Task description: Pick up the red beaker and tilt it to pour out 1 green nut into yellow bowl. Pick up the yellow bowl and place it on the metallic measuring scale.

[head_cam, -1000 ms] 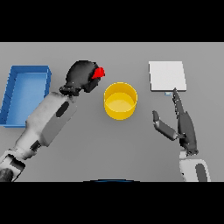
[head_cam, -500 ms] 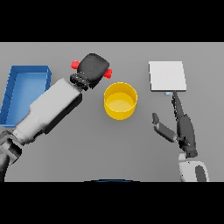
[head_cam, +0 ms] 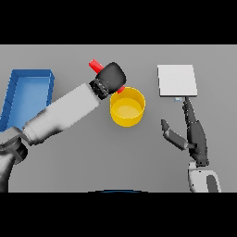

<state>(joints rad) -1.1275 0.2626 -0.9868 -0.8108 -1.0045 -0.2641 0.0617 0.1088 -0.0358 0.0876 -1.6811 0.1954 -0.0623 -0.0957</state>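
A plain grey table [head_cam: 139, 157] fills the whole view, evenly lit, with only soft shadows on it. A blue tray [head_cam: 28, 92] sits at its left side. No wall, floor or window shows beyond the table.

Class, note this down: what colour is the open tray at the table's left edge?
Blue. The tray shows in the head view, beside the left arm.

Blue tray [head_cam: 28, 95] at about 9 o'clock on grey table [head_cam: 92, 152], near the left edge, partly cut off there; rectangular, raised walls, lighter blue floor inside, lying flat.
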